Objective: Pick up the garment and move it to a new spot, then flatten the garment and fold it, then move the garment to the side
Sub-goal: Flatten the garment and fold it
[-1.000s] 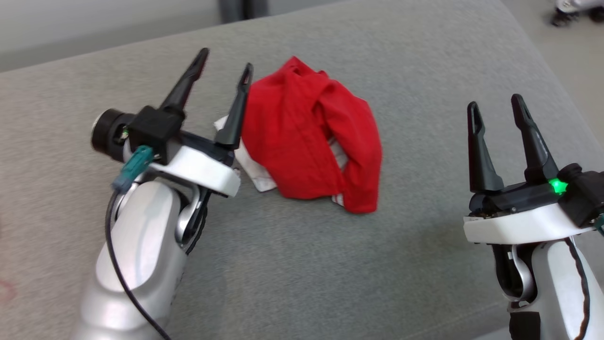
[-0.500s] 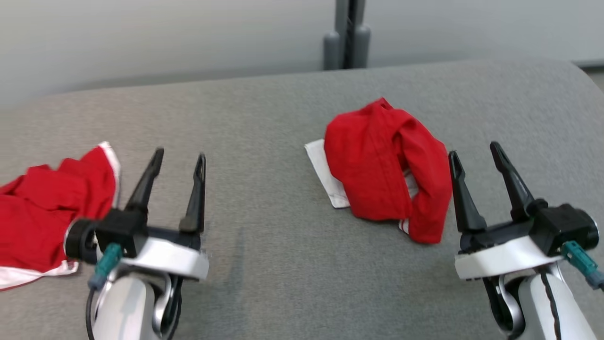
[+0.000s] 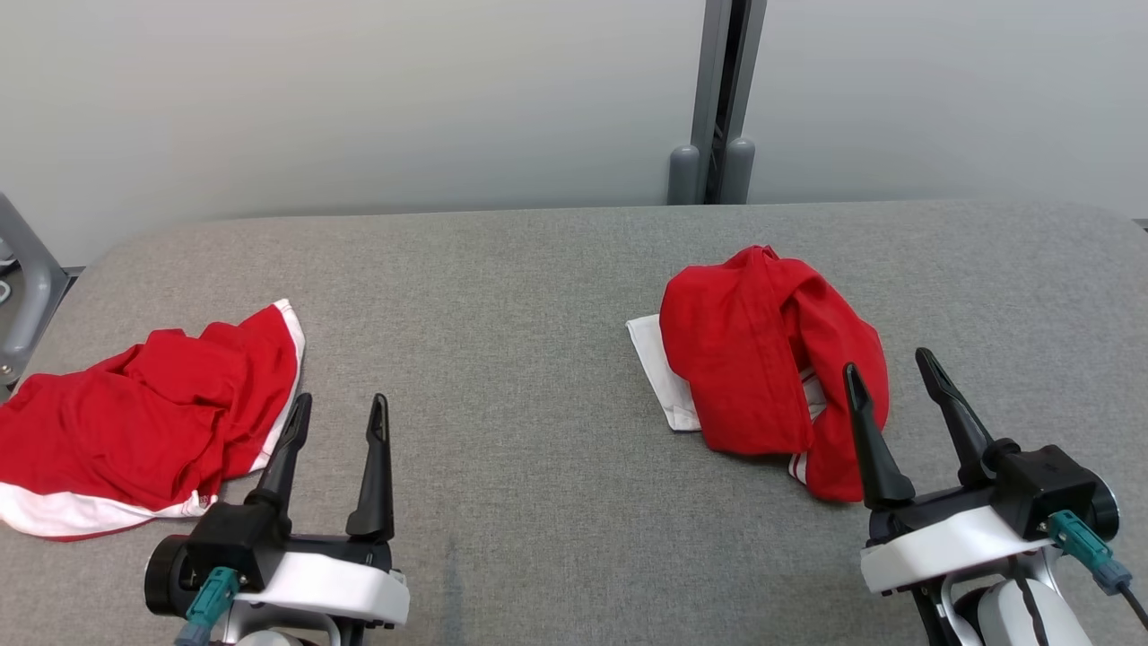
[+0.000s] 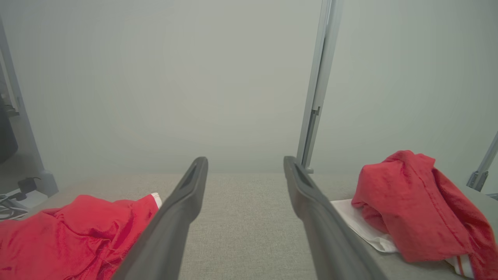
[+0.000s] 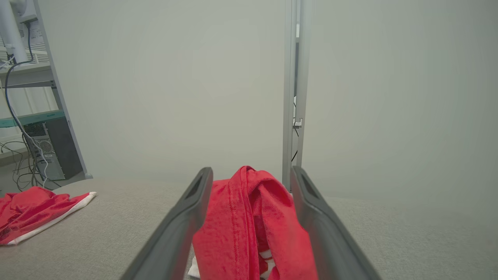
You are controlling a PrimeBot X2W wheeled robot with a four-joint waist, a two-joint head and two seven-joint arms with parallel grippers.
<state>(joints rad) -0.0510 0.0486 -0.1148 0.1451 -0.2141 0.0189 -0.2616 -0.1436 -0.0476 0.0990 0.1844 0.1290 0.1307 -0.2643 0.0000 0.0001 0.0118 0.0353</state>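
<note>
Right gripper (image 3: 885, 361), jaws spread wide and empty, is positioned at lower right, with the bunched red garment (image 3: 753, 359) located just above-left, nearest this arm.

the right hand (image 5: 251, 173) shows its two dark fingers (image 5: 186, 210) rising from the bottom edge, spread wide with nothing clamped between them. framed in the gap is a bunched red garment (image 5: 249, 225) with a bit of white cloth under it, heaped on the grey surface (image 5: 116, 233). a flatter red garment with white trim (image 5: 35, 212) lies well apart at the far left. behind stand a pale wall (image 5: 175, 97), an upright metal post (image 5: 292, 97), and a computer tower (image 5: 48, 153) among cables.
</note>
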